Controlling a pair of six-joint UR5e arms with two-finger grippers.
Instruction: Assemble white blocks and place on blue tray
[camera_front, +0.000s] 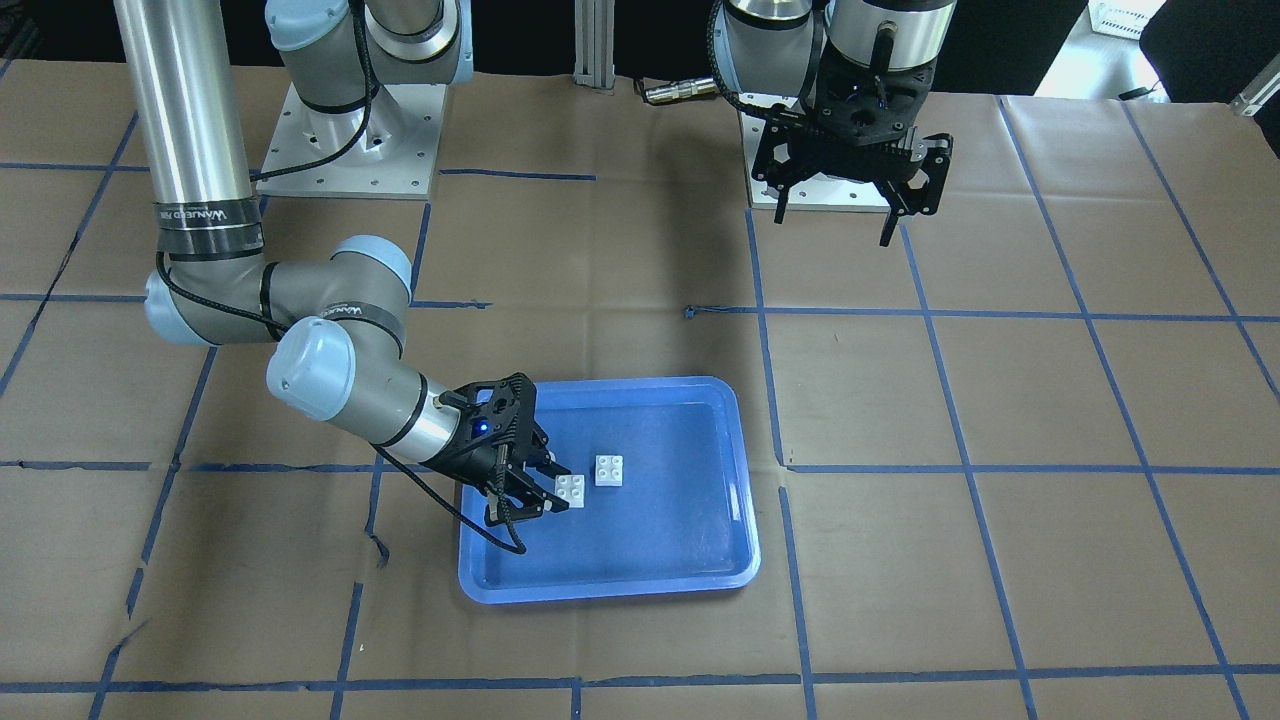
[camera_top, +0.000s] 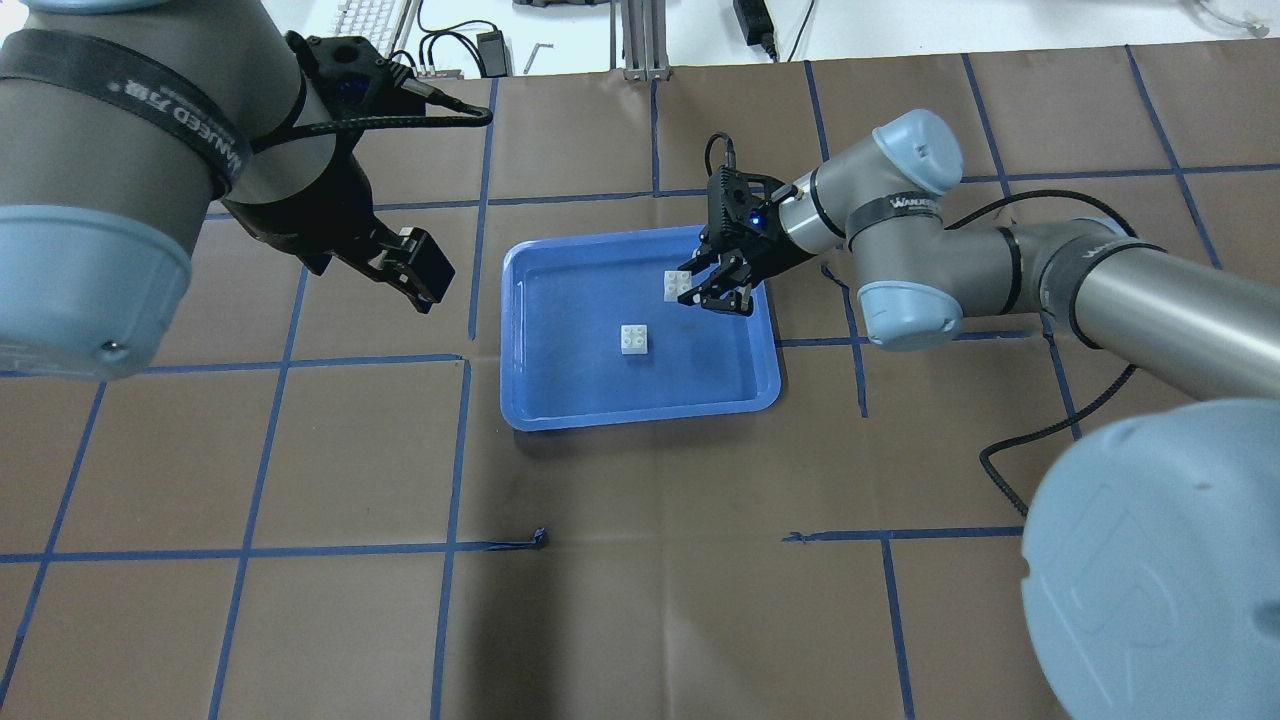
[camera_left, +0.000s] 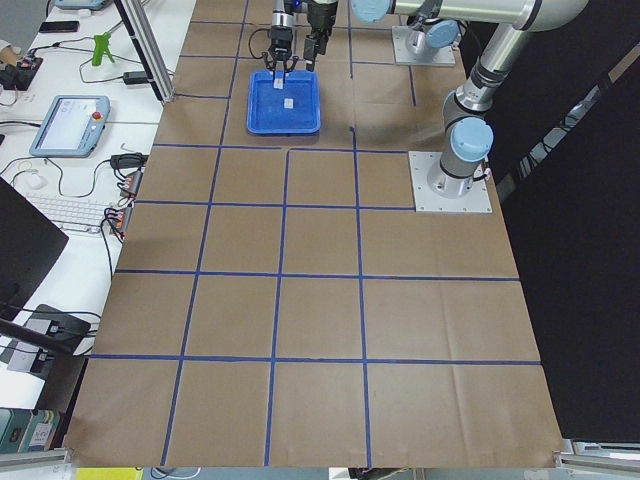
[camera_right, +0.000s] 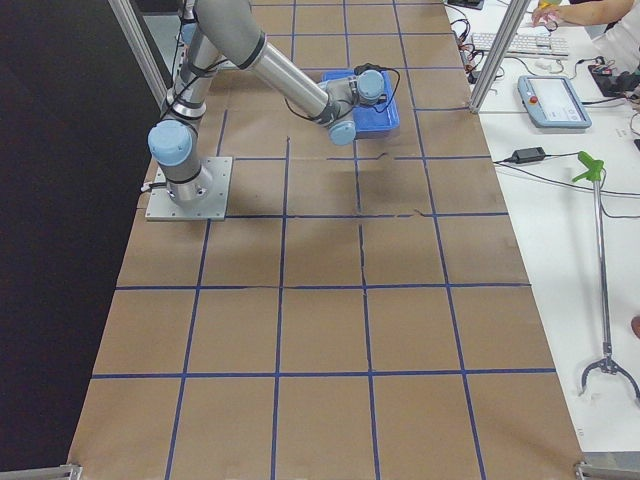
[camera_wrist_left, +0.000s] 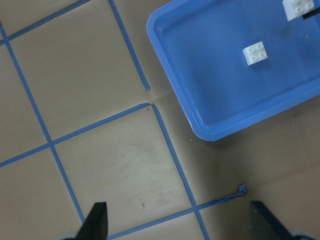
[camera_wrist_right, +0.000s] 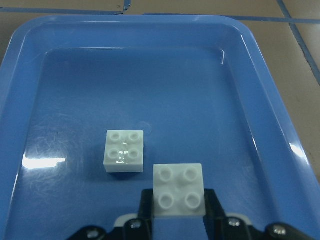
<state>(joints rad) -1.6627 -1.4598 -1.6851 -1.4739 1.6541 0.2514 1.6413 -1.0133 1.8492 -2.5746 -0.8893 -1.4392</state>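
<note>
The right gripper (camera_wrist_right: 178, 220) has its jaws closed narrow on one white block (camera_wrist_right: 178, 191), studs up, and it seems to hang a little above the tray floor, though I cannot tell the height for sure. The fingers take only the near part of the block, so I think it can twist or slip out when it is pressed down. Just beyond it, apart and a little to the side, the second block (camera_wrist_right: 124, 150) lies free on the floor of the tray (camera_wrist_right: 280, 125). Nothing holds this one, and the floor is glossy, so a push that is not straight over its studs probably makes it slide or tip instead of joining. The left gripper (camera_wrist_left: 180, 222) hangs with jaws wide over the table, well apart from the tray, too far to steady anything.
</note>
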